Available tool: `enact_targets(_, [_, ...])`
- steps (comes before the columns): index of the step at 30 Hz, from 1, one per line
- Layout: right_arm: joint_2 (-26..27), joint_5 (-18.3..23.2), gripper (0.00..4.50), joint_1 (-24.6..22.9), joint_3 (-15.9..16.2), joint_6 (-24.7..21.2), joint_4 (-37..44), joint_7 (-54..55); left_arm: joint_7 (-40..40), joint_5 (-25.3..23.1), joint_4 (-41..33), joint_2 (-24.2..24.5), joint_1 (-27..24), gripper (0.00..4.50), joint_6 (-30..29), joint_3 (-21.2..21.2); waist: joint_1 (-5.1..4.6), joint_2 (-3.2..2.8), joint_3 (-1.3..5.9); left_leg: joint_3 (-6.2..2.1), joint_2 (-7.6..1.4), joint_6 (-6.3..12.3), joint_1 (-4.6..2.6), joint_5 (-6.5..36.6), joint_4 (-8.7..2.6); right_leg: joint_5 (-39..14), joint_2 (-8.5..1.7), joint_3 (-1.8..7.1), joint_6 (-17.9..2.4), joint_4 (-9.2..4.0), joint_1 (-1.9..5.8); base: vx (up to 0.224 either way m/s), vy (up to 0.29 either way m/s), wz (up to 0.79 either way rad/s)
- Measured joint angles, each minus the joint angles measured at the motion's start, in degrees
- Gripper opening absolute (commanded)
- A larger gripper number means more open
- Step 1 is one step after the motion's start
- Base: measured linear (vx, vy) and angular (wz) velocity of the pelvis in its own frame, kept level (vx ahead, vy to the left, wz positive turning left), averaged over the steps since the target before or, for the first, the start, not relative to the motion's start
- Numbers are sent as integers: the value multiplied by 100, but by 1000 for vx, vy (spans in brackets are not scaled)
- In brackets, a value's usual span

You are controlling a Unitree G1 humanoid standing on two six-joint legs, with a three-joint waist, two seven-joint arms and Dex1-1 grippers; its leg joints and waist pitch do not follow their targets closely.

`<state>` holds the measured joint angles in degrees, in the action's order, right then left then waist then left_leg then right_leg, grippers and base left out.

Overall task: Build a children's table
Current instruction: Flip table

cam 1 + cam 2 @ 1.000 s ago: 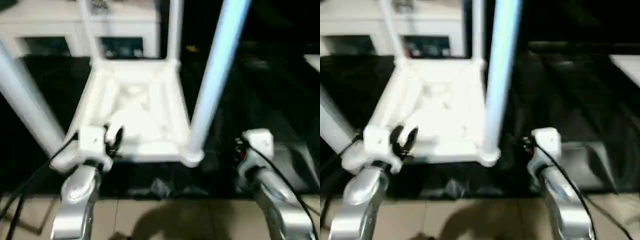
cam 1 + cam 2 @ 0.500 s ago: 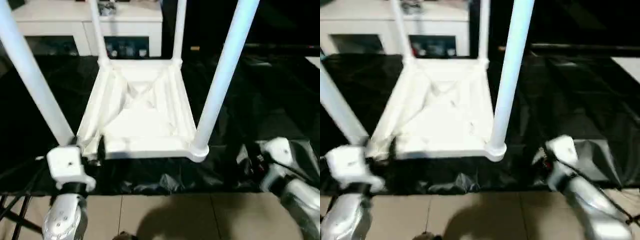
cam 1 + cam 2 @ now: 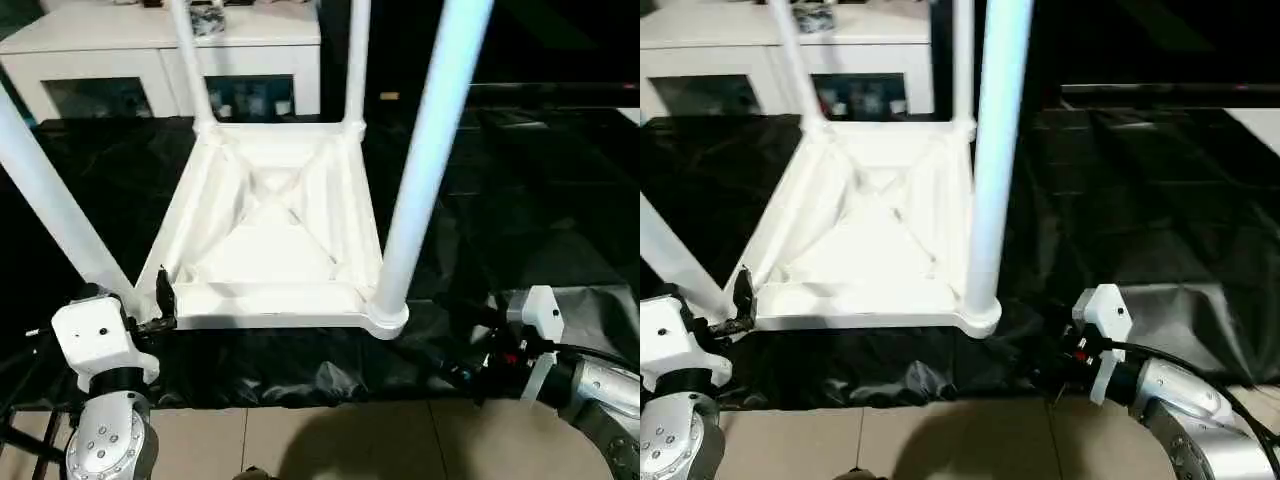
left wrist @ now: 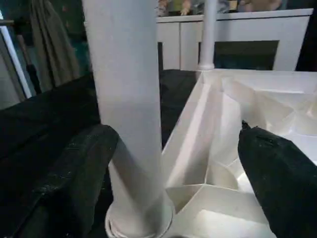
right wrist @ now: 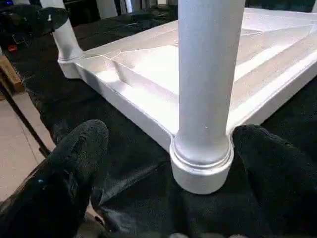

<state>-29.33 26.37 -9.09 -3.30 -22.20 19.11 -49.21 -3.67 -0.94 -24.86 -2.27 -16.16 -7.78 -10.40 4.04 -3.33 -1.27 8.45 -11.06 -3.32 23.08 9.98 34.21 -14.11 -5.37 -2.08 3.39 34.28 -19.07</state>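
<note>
Standing inverted on black sheet [image 3: 520, 200], tabletop [image 3: 275, 235] with four legs socketed, left hand [image 4: 168, 178] and right hand [image 5: 163, 163] both wide open, empty, left straddling a near leg, right still short of the other.

White cabinet [image 3: 150, 45], black sheet [image 3: 540, 210], tiled floor [image 3: 330, 440].

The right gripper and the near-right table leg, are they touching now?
Apart. In the right wrist view the right gripper stands open, its black fingertips still short of the near-right leg, with dark cloth visible between.

Tabletop [image 3: 270, 240] upside down on sheet [image 3: 520, 200], legs [image 3: 425, 170] upright, cabinet [image 3: 150, 50] behind
</note>
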Motion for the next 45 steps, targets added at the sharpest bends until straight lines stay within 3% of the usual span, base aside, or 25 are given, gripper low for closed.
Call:
enact_targets(2, [-2,3,450,20,21,-21,-2,-5,-14,0,28,7,27,446,-8,-15,9,-1,1,1,-1,1,-1,0,-1,-1,0,0,1,-1,0,0,0,0])
enact_targets(6, [57,-63,450,265,355,-74,-2,0,-180,149,422,58,524,446,-86,-462,-6,-22,5,-1,-1,-3,-12,-2,-1,0,2,2,0,16,-2,0,0,0])
enact_targets(13, [437,-631,450,757,354,189,-538,822,-416,295,637,-65,476,446,-280,-561,-66,-23,6,2,2,-4,-9,-2,1,3,-1,4,0,15,-4,0,0,0])
enact_targets(16, [475,-681,450,869,346,245,-698,1011,-394,345,841,-4,576,446,-359,-632,-58,-23,5,2,1,-3,-6,-2,0,2,0,3,0,14,-7,0,0,0])
enact_targets(24, [581,-656,450,965,331,264,-813,990,151,712,2190,810,1370,446,-329,-971,-50,12,7,5,1,-3,-4,-2,0,1,1,7,0,15,-10,0,0,0])
enact_targets(27, [269,-598,450,845,342,261,-781,736,341,826,2412,952,1557,446,-260,-1024,-29,12,7,6,5,-2,-4,-1,0,1,-4,6,0,11,-6,0,0,0])
enact_targets(29, [59,-594,450,716,343,259,-706,554,429,910,2445,986,1639,412,-244,-1063,-13,10,8,5,3,-2,-4,-1,0,1,-3,4,0,12,-5,0,0,0])
enact_targets(32, [-163,-576,450,558,328,260,-565,258,521,978,2453,1016,1655,406,-236,-1045,-18,-3,10,5,0,-2,-5,-1,-1,1,-1,3,-1,13,-6,0,0,0])
enact_targets(34, [-298,-552,450,456,281,260,-555,126,559,988,2448,999,1644,376,-239,-958,-28,-4,10,6,0,-2,-6,-1,-1,1,-1,4,-1,14,-5,0,0,0])
enact_targets(37, [-585,-390,450,288,58,232,-485,-92,587,949,2261,832,1400,367,-243,-737,-39,-23,6,14,5,0,-7,0,0,1,-9,9,-1,11,-3,0,0,0])
enact_targets(38, [-649,-338,450,250,4,212,-421,-150,590,949,2233,784,1354,344,-245,-678,-38,-24,6,12,2,0,-7,0,0,1,-7,7,-1,11,-3,0,0,0])
enact_targets(43, [-748,-94,450,219,-50,-8,-82,-372,602,927,2094,607,1264,322,-257,-403,12,-27,6,9,-2,-1,-8,-1,0,2,-5,2,-2,14,-1,0,0,0])
enact_targets(45, [-747,1,450,217,11,-115,65,-393,639,899,2017,584,1229,287,-258,-231,47,-20,3,10,-1,-1,-8,-1,0,2,-6,3,-2,13,-1,0,0,0])
